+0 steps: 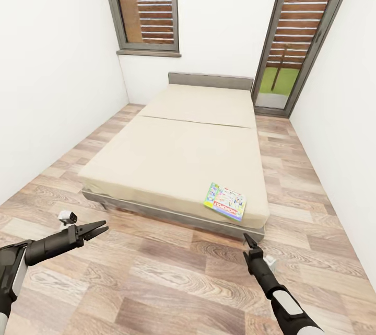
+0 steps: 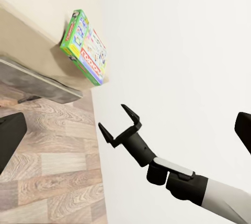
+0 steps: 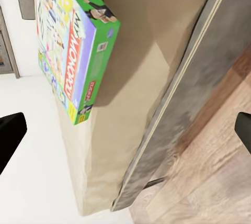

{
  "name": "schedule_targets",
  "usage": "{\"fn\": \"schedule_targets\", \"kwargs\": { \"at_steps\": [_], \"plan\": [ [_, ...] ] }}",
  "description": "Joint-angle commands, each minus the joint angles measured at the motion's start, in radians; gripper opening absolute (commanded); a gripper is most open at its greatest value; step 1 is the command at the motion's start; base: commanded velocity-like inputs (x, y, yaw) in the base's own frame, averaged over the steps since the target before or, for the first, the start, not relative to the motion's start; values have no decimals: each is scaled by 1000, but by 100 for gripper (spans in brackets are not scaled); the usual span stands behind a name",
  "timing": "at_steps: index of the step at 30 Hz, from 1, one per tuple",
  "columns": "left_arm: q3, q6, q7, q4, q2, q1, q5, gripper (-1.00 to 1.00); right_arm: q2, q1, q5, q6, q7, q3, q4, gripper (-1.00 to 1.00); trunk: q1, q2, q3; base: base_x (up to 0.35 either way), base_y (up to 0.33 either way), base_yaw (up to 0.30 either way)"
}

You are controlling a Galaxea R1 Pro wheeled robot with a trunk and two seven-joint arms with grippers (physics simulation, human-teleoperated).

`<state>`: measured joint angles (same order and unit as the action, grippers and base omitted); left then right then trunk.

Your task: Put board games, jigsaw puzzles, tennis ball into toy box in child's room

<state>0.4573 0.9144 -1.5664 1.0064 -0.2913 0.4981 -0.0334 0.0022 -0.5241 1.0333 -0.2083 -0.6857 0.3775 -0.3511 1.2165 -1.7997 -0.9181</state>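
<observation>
Facing the bed (image 1: 177, 157) from its foot, arms empty.

I'm aiming my right gripper (image 1: 249, 241), spread open, toward the board game (image 1: 225, 201) at one o'clock; left gripper (image 1: 94, 230) is hanging open too.

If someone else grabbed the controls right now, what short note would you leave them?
Left pincer: open, empty, held over the floor short of the bed's foot.
Right pincer: open, empty, low over the floor just in front of the bed's near right corner.
In sight: one board game, the white-and-green box, lying flat on the bed near that same corner, untouched.
Done: nothing can be confirmed from here; table and toy box are out of sight.
Left: my guess is the right arm should pick up this box next, then carry it to the toy box. The other toys' whereabouts cannot be judged from these views.
</observation>
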Motion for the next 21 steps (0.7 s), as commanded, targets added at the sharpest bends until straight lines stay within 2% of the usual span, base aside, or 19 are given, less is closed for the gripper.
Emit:
{"fn": "schedule_targets", "kwargs": {
  "at_steps": [1,8,17,21],
  "plan": [
    [1,11,-4,0,0,0,1,100,0,-1,10,-9,-5,3,0,100,0,0,-1,193,65,0],
    [0,10,-4,0,0,0,1,100,-1,-1,10,-6,-71,2,0,100,0,0,-1,244,55,0],
    [0,9,-4,0,0,0,1,100,-2,-1,10,-4,-86,3,0,100,0,0,-1,245,5,0],
    [0,9,-4,0,0,0,0,100,-2,-1,10,-3,-88,5,0,100,0,0,-1,130,0,0]
  ]
}}
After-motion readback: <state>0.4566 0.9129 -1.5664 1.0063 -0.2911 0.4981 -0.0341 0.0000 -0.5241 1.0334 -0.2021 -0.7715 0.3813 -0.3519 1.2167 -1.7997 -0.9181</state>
